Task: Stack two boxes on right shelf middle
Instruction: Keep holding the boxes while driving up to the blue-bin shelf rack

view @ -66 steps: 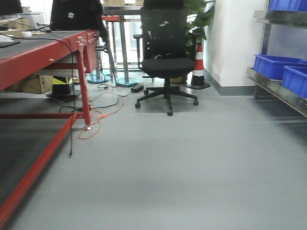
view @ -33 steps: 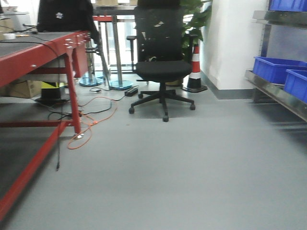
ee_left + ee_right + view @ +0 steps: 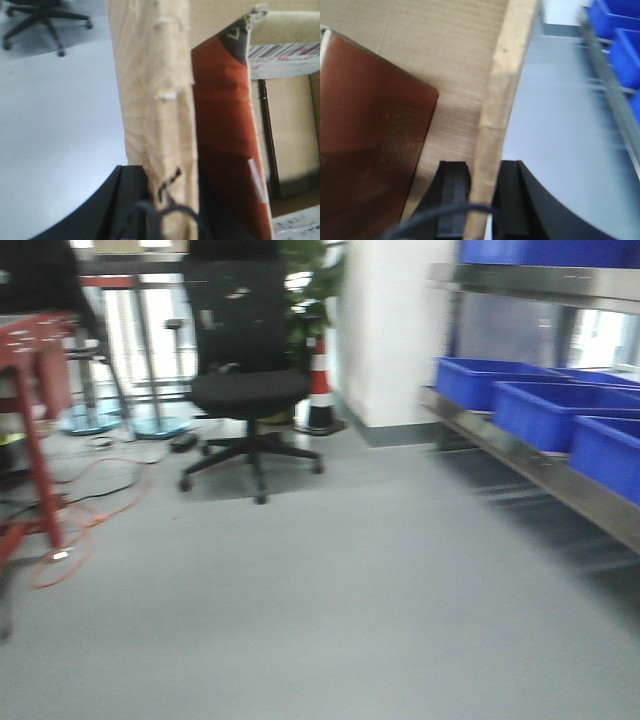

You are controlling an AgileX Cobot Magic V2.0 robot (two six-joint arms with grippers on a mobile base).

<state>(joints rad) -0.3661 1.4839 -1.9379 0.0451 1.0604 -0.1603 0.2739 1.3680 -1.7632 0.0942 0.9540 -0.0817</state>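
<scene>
1 cardboard wall (image 3: 155, 100) per wrist cam

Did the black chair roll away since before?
No. The black chair sits just as close to the striped cone as before; both slid left in the picture, so the camera turned right.

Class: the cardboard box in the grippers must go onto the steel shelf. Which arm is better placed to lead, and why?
Right, probably. Each gripper clamps a wall of the cardboard box, but the right gripper is on the side of the shelf and blue bins; the left gripper faces open floor.
</scene>
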